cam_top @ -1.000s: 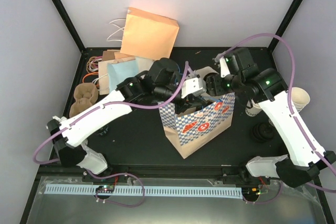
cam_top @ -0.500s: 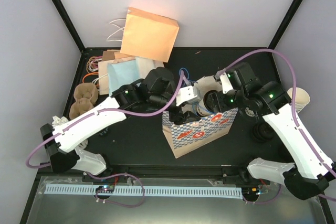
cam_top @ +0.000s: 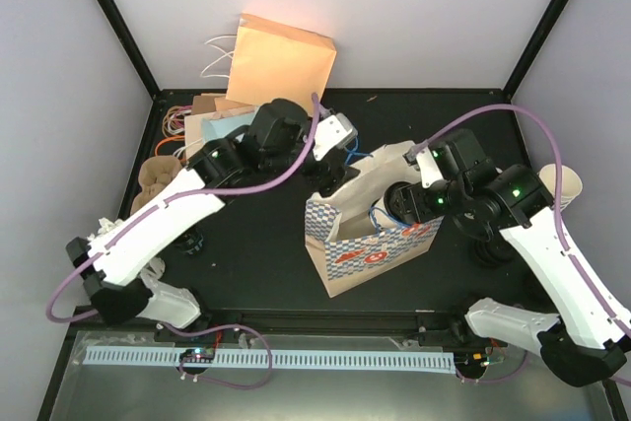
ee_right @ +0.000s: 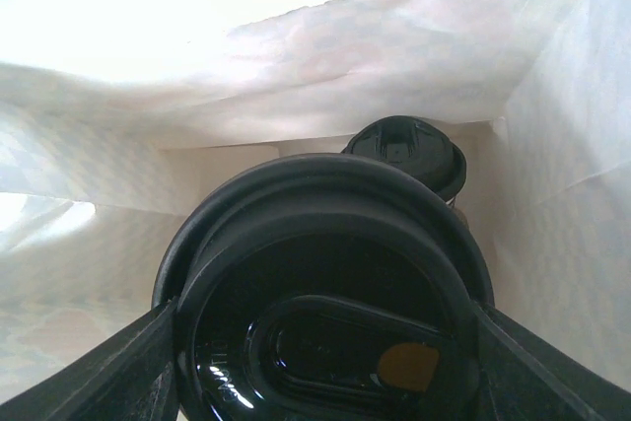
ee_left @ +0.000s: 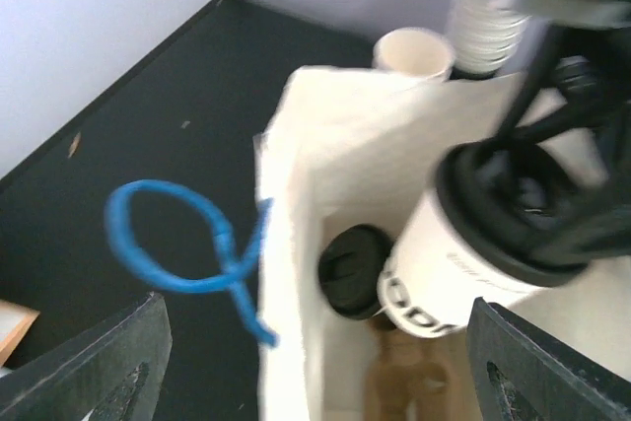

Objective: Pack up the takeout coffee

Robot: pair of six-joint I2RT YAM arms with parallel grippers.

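The takeout coffee (ee_right: 325, 273), black lid toward the lens, is inside the paper bag (ee_right: 246, 66). The jaws of the right gripper (ee_right: 325, 367) are clamped on it, and a second lidded cup (ee_right: 404, 150) lies deeper in. In the left wrist view, the jaws of the left gripper (ee_left: 315, 362) stand wide apart and empty, above the bag's mouth. From the top, the bag stands on the bench (cam_top: 246, 253), with the left gripper beside its far corner.

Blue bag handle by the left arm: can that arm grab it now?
Likely yes: the open left end effector faces the blue handle, with nothing between them.
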